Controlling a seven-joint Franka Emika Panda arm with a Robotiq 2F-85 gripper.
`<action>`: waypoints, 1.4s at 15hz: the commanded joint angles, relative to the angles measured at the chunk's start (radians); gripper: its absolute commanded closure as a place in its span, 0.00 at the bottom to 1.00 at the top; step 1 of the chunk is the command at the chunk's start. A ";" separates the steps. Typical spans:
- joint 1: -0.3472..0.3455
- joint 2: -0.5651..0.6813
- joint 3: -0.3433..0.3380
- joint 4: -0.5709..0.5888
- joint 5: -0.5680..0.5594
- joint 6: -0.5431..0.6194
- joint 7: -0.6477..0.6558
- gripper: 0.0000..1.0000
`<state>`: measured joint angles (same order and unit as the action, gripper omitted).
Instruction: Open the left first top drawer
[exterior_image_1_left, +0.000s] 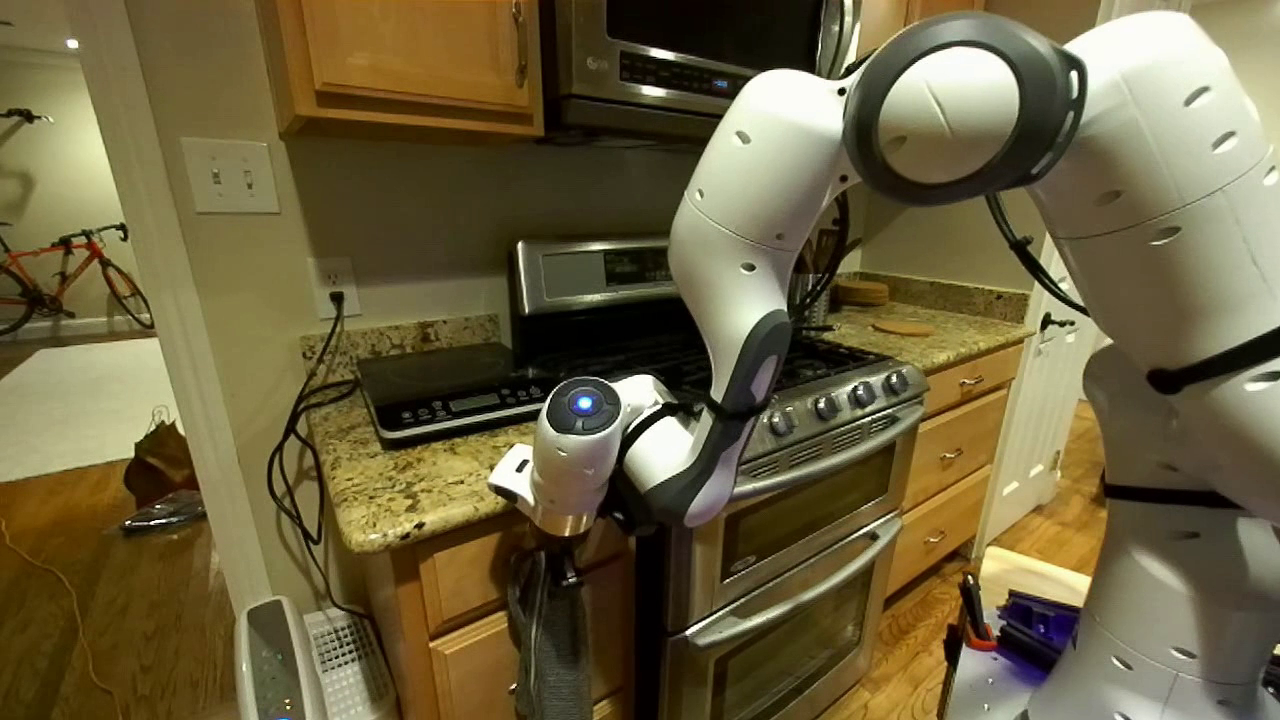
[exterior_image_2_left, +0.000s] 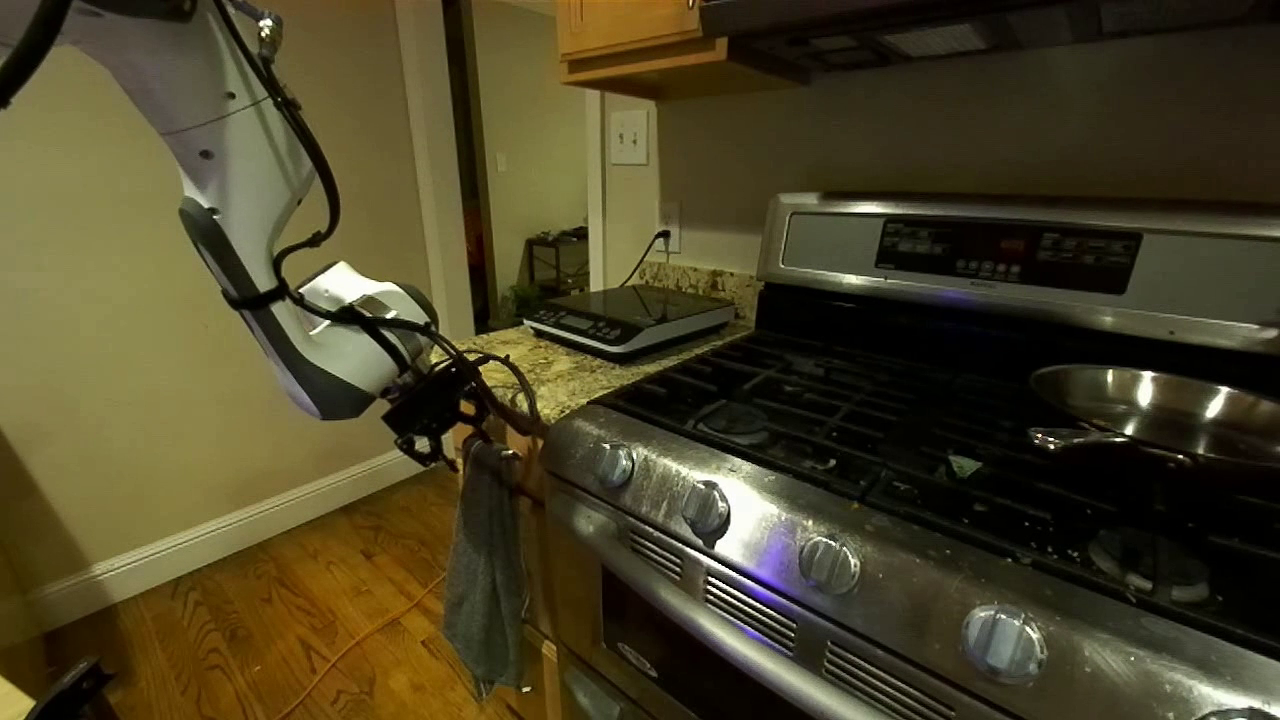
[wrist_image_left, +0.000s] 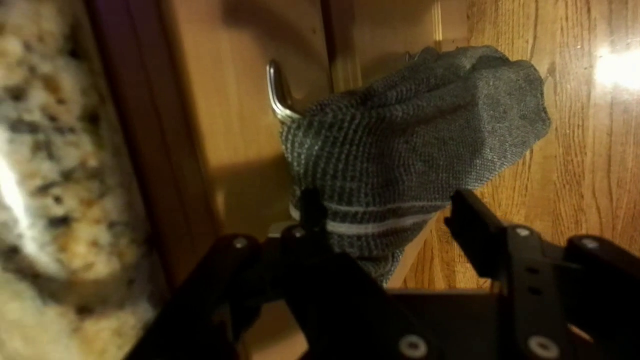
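Note:
The left first top drawer (exterior_image_1_left: 465, 582) is a flat honey-oak front beneath the counter edge; it looks flush with the cabinet. In the wrist view the drawer front (wrist_image_left: 235, 95) carries a curved metal handle (wrist_image_left: 274, 90), and a grey towel (wrist_image_left: 395, 145) hangs over that handle, hiding much of it. My gripper (wrist_image_left: 385, 205) stands at the towel with its jaws apart, one finger near the drawer front and one on the outer side. The towel lies between or just beyond the fingertips; contact cannot be told. An exterior view has the gripper (exterior_image_2_left: 455, 445) at the top of the towel (exterior_image_2_left: 487, 570).
A granite counter edge (exterior_image_1_left: 420, 525) overhangs the drawer, with a black cooktop (exterior_image_1_left: 450, 385) on it. The steel range (exterior_image_1_left: 800, 530) stands right beside the cabinet, and its oven handle (exterior_image_2_left: 690, 620) sticks out. A white appliance (exterior_image_1_left: 275, 660) stands on the floor nearby.

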<state>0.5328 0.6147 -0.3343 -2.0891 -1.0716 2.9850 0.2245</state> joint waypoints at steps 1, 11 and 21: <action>0.036 0.011 -0.046 0.008 -0.037 0.008 0.059 0.63; 0.038 -0.001 -0.044 -0.028 -0.017 0.045 0.045 0.95; 0.149 -0.055 -0.150 -0.097 -0.096 0.072 0.141 0.46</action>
<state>0.6210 0.6078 -0.4088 -2.1526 -1.1029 3.0499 0.2936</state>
